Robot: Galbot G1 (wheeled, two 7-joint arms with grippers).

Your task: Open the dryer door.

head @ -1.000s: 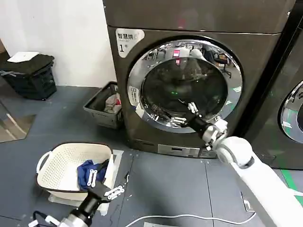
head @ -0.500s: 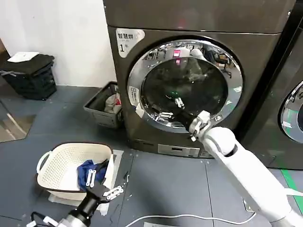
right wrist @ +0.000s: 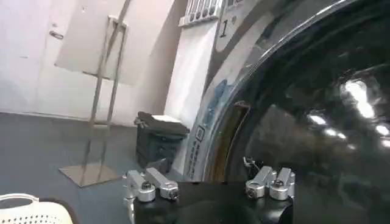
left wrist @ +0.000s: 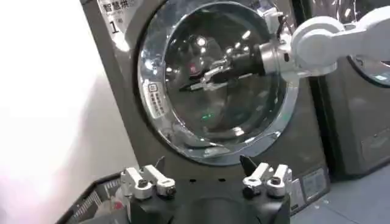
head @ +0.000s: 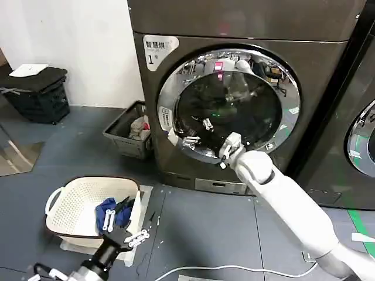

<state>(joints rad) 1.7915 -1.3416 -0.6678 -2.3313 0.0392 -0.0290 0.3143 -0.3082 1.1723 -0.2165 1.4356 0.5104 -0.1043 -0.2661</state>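
Observation:
The dryer door, a round chrome-rimmed porthole with dark glass, sits flush in the dark machine stickered "1". My right gripper is open in front of the glass at the door's lower left, close to the chrome rim. In the left wrist view the door fills the machine's front, with the right gripper held before it. In the right wrist view the right gripper is open with nothing between its fingers, right by the door rim. My left gripper hangs open low over the basket, and the left gripper holds nothing.
A white laundry basket with blue cloth stands on the floor at front left. A grey bin sits beside the dryer's left corner and a black crate by the wall. A neighbouring black machine stands on the right.
My right gripper has slid left across the door glass, from lower centre to near the left rim. The left gripper has shifted slightly left. The door has not moved.

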